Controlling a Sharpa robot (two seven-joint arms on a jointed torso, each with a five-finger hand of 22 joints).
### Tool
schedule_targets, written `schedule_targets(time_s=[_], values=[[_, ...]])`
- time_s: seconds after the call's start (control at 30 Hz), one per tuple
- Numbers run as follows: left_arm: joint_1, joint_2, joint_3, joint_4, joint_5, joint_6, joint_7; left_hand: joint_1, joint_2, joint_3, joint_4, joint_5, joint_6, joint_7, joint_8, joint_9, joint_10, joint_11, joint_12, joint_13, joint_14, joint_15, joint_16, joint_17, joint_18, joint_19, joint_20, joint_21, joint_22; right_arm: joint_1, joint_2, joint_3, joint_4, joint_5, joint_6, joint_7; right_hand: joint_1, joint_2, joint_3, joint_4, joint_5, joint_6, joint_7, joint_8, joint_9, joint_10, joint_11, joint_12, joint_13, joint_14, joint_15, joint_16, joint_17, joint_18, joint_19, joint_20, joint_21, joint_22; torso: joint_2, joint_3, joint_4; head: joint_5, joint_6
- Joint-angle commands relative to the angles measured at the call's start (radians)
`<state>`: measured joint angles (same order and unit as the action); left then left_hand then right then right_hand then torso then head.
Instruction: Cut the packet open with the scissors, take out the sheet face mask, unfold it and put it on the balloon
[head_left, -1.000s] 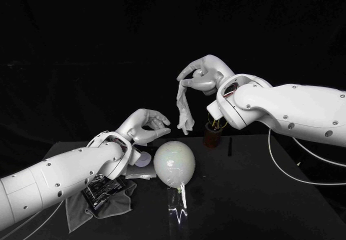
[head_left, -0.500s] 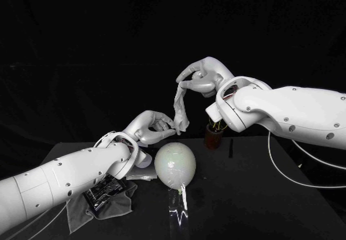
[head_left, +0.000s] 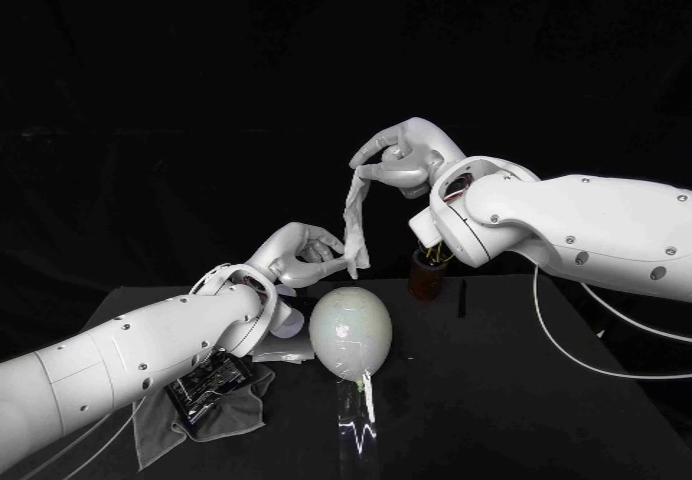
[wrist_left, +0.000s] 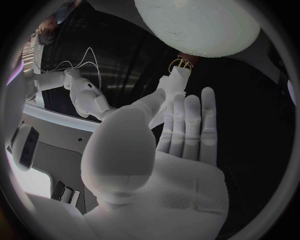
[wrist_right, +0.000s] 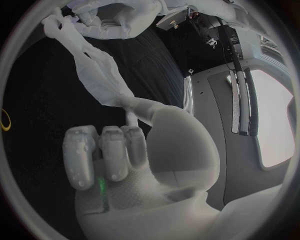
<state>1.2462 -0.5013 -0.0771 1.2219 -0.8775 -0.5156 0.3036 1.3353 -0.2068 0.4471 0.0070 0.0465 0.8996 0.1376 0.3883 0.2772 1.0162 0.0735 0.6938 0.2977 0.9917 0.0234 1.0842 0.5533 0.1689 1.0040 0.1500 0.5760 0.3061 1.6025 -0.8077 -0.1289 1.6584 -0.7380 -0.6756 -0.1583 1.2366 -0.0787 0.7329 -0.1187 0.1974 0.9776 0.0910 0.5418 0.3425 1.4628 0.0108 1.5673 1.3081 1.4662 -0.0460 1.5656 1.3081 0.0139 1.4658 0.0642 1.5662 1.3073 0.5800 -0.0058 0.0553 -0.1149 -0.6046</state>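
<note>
Head view: Above the black table (head_left: 505, 400), the right hand (head_left: 404, 155) pinches the top of the sheet face mask (head_left: 353, 212), which hangs as a twisted, folded strip. The left hand (head_left: 303, 258) reaches its lower end with thumb and finger still apart, just above the balloon (head_left: 351, 330). With the mask out in the air, cutting and extraction look done; unfolding and laying it on the balloon remain. A dark cup (head_left: 424, 275) stands just far-right of the balloon, its contents too small to tell.

Left wrist view: The left hand's thumb and a finger are at the mask's tip, still apart, while its other fingers (wrist_left: 187, 120) lie straight. Yellow loop handles, likely the scissors (wrist_left: 179, 63), stand in the cup.

Right wrist view: The right hand's thumb presses the mask's end, its other fingers (wrist_right: 103, 152) curled in.
</note>
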Motion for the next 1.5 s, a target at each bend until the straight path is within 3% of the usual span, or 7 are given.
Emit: schedule_targets(time_s=[0.03, 0.47, 0.7, 1.1, 1.2, 1.3, 1.5], values=[[0.001, 0.005, 0.002, 0.002, 0.021, 0.006, -0.003, -0.003, 0.003, 0.0, 0.005, 0.002, 0.006, 0.004, -0.002, -0.001, -0.01, 0.001, 0.003, 0.001, -0.008, -0.001, 0.002, -0.001, 0.006, -0.01, 0.001, 0.007, 0.003, 0.0, 0.002, 0.001, 0.0, 0.006, -0.001, 0.018, -0.01, -0.003, 0.004, 0.0, 0.006, 0.005, 0.0, 0.006, 0.001, 0.108, 0.001, 0.003, 0.263, 0.105, -0.003, 0.005, 0.263, -0.014, 0.105, -0.003, 0.005, 0.263, 0.0, 0.0004, -0.0002, 0.001, -0.001], [0.001, 0.007, 0.003, 0.006, 0.03, 0.013, 0.012, -0.003, -0.01, -0.006, 0.009, 0.002, 0.005, 0.007, -0.006, -0.005, -0.021, 0.004, -0.002, -0.003, -0.022, 0.002, 0.0, -0.007, 0.005, -0.032, 0.005, 0.018, 0.013, -0.001, 0.005, 0.001, -0.004, 0.019, 0.0, 0.022, -0.013, -0.004, 0.003, -0.001, 0.014, 0.005, 0.0, 0.007, 0.001, 0.108, 0.001, 0.003, 0.263, 0.105, -0.004, 0.005, 0.263, -0.014, 0.105, -0.004, 0.005, 0.263, 0.0, 0.0, -0.0005, -0.002, 0.003], [0.001, 0.001, 0.003, 0.013, 0.048, -0.024, 0.038, 0.027, 0.0, 0.005, -0.004, 0.002, 0.019, 0.005, 0.001, -0.003, -0.015, 0.002, 0.003, -0.001, -0.023, 0.001, 0.003, -0.01, 0.007, -0.04, 0.005, 0.03, 0.022, -0.001, 0.009, 0.001, -0.018, 0.018, -0.002, 0.021, -0.013, -0.005, 0.002, -0.002, 0.011, 0.005, 0.0, 0.007, 0.001, 0.108, 0.001, 0.003, 0.263, 0.105, -0.004, 0.005, 0.263, -0.014, 0.105, -0.004, 0.005, 0.263, 0.0, 0.0001, -0.0001, -0.003, 0.007], [0.001, -0.015, 0.003, 0.027, 0.08, -0.066, 0.074, 0.035, -0.01, 0.002, -0.013, 0.002, -0.002, 0.015, -0.005, -0.004, -0.023, 0.009, 0.002, -0.002, -0.032, 0.006, -0.003, -0.017, 0.006, -0.054, 0.006, 0.042, 0.031, -0.002, 0.009, 0.0, -0.035, 0.017, -0.007, 0.019, -0.014, -0.004, 0.002, -0.003, 0.008, 0.005, -0.001, 0.007, 0.001, 0.108, 0.001, 0.003, 0.263, 0.105, -0.004, 0.005, 0.263, -0.014, 0.105, -0.004, 0.005, 0.263, 0.0, -0.0003, 0.0008, -0.005, 0.008], [0.001, -0.018, 0.003, 0.032, 0.092, -0.082, 0.088, 0.044, -0.008, -0.001, -0.02, 0.002, -0.024, 0.034, 0.013, 0.01, -0.056, 0.03, -0.004, -0.004, -0.056, 0.024, -0.034, -0.037, 0.002, -0.084, 0.013, 0.042, 0.036, -0.002, 0.009, 0.0, -0.04, 0.017, -0.008, 0.018, -0.014, -0.004, 0.002, -0.003, 0.008, 0.005, -0.001, 0.007, 0.001, 0.108, 0.001, 0.003, 0.263, 0.105, -0.004, 0.005, 0.263, -0.014, 0.105, -0.004, 0.005, 0.263, 0.0, 0.0006, 0.0018, -0.005, 0.006], [0.001, -0.021, 0.003, 0.039, 0.101, -0.095, 0.1, 0.049, -0.005, -0.002, -0.023, 0.002, -0.028, 0.036, 0.026, 0.018, -0.062, 0.031, -0.001, -0.004, -0.055, 0.026, -0.039, -0.042, 0.003, -0.089, 0.015, 0.046, 0.039, -0.002, 0.01, 0.0, -0.045, 0.017, -0.008, 0.018, -0.014, -0.004, 0.002, -0.003, 0.008, 0.005, -0.001, 0.007, 0.001, 0.108, 0.001, 0.003, 0.263, 0.105, -0.004, 0.005, 0.263, -0.014, 0.105, -0.004, 0.005, 0.263, 0.0, -0.0004, 0.0, -0.006, 0.007], [0.0, -0.024, 0.003, 0.049, 0.104, -0.099, 0.107, 0.065, 0.008, -0.007, -0.036, 0.002, -0.038, 0.038, 0.085, 0.054, -0.067, 0.032, 0.013, -0.001, -0.047, 0.026, -0.044, -0.054, 0.006, -0.101, 0.017, 0.067, 0.054, -0.003, 0.014, 0.0, -0.05, 0.018, -0.009, 0.019, -0.014, -0.004, 0.003, -0.003, 0.006, 0.005, -0.001, 0.008, 0.001, 0.108, 0.0, 0.003, 0.263, 0.105, -0.004, 0.005, 0.263, -0.014, 0.105, -0.004, 0.005, 0.263, 0.0, 0.0, 0.0005, -0.007, 0.006]])
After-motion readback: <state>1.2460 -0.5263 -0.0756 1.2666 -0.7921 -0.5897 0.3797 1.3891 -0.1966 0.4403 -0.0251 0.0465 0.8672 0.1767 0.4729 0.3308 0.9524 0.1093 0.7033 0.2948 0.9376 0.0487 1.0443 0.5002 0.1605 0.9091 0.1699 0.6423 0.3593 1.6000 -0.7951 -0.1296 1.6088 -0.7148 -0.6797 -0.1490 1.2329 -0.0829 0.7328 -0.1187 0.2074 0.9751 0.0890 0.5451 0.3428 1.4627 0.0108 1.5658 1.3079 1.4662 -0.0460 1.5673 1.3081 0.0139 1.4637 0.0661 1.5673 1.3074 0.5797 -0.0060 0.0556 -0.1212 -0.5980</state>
